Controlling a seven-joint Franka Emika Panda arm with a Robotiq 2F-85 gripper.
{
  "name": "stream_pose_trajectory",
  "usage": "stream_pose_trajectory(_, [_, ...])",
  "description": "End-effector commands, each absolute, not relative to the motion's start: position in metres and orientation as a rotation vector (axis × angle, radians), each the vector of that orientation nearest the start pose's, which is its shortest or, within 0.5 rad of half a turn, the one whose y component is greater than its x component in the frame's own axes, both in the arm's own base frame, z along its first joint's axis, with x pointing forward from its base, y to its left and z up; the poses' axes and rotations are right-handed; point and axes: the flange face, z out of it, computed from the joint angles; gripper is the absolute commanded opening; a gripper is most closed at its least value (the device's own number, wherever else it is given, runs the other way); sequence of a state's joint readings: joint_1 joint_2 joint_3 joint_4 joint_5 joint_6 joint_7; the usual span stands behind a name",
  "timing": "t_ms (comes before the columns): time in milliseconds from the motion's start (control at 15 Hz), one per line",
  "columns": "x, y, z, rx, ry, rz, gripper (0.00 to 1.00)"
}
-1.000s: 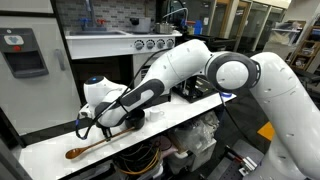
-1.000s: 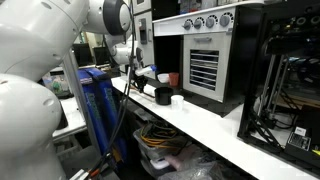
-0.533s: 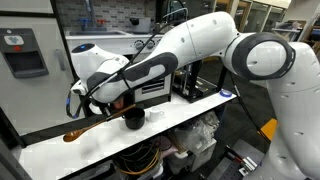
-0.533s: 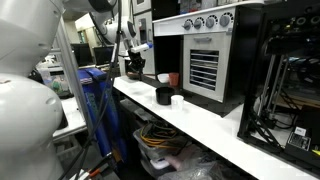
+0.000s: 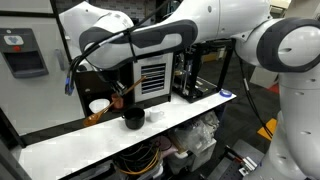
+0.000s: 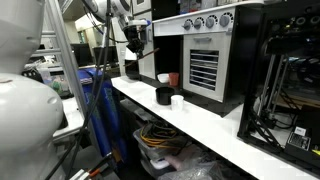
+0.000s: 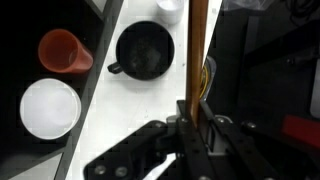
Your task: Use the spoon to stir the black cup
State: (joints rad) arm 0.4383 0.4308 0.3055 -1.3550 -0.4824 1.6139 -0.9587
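Now the claw point(image 7: 197, 125), clamped on the spoon point(image 7: 198, 50), had lifted it off the counter point(image 5: 200, 112) near the black cup point(image 7: 146, 50), so stirring could follow.

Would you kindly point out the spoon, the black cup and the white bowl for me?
spoon point(image 7: 198, 45), wrist view, on the wooden handle.
black cup point(image 7: 148, 50), wrist view, on its dark inside.
white bowl point(image 7: 48, 108), wrist view, on the middle of its inside.

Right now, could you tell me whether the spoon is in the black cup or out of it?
Out. In the wrist view the spoon runs beside the black cup, clamped in the gripper.
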Motion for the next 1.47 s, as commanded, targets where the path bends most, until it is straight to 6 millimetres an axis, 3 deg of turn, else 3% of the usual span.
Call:
stream_pose_trajectory(0, [0.552,0.375,0.496,1.683,2.039,-0.435,0.03])
stream_pose_trajectory(467, [0.56,0.36,0.472,1.409,1.772,-0.707,0.03])
stream_pose_trajectory(1400, [0.588,0.341,0.37,1.138,1.612,-0.801,0.03])
